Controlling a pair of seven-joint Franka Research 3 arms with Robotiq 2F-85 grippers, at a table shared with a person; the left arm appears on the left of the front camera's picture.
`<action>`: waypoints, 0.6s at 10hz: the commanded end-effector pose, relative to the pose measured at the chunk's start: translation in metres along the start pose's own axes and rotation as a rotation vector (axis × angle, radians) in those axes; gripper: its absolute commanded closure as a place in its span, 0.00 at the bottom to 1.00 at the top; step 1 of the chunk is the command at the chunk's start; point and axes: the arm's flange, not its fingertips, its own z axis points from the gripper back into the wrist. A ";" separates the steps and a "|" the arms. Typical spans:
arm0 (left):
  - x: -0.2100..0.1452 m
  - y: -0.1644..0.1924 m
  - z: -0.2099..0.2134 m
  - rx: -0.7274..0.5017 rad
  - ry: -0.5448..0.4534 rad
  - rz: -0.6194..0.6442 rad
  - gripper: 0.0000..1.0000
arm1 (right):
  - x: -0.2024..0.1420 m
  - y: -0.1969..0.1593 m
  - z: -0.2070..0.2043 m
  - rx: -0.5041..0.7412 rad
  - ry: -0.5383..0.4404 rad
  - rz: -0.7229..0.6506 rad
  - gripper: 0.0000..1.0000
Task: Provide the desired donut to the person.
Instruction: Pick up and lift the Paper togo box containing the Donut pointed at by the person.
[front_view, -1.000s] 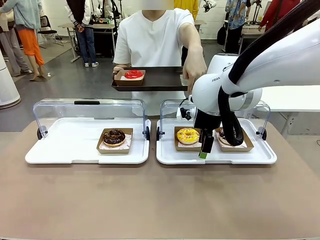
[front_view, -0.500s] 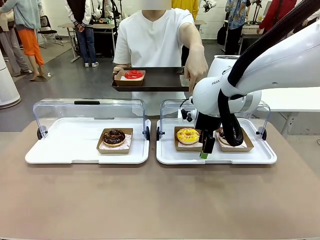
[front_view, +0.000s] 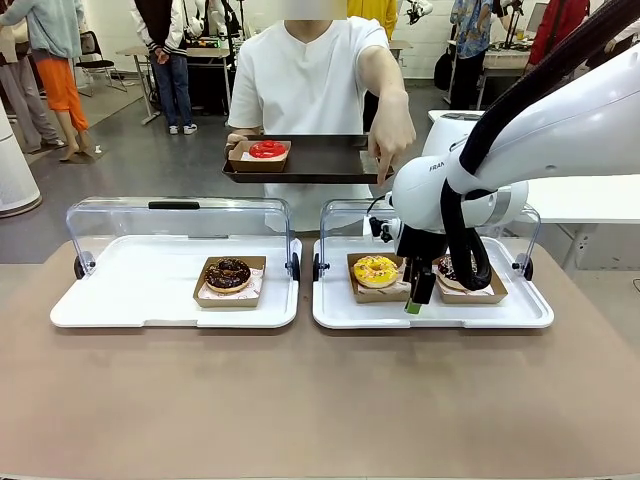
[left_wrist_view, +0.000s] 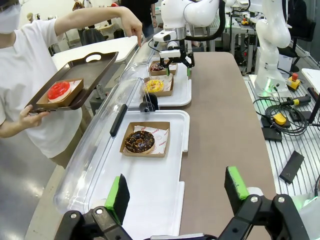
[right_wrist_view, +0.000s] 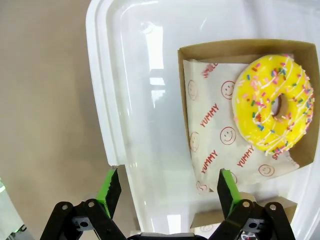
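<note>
Since the yellow sprinkled donut (front_view: 376, 270) is the one the person's hand (front_view: 392, 130) seems to point down at, I'm treating it as the pick, though the dark donut (front_view: 447, 268) just beside it can't be ruled out from here. It sits in its cardboard box (front_view: 375, 292) on smiley paper, inside the right tray (front_view: 340, 312), not lifted yet.

My right tool (front_view: 414, 300) hangs just at the near corner of that box. In the wrist view its jaws are spread wide with nothing between them: one finger over the tray's rim, the other over the box corner. So no grab so far.

My left tool (left_wrist_view: 176, 189) is parked wide open too, off beyond the left end of the left tray (front_view: 100, 315), where a chocolate donut (front_view: 228, 272) waits in its own box.

The person holds a dark serving tray (front_view: 320, 160) across the counter (front_view: 300, 400), with a red donut (front_view: 266, 149) on it already. My guess: one delivery done, and this one needs the whole grab, lift and hand-over.
</note>
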 end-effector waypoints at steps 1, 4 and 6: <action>0.001 0.000 0.001 0.006 -0.007 -0.005 0.00 | 0.004 -0.007 -0.003 -0.022 0.010 0.021 0.00; 0.001 0.000 0.001 0.006 -0.007 -0.005 0.00 | 0.008 0.000 0.002 -0.037 -0.001 0.047 0.00; 0.001 0.000 0.001 0.006 -0.007 -0.005 0.00 | 0.010 0.001 0.002 -0.053 -0.003 0.058 0.00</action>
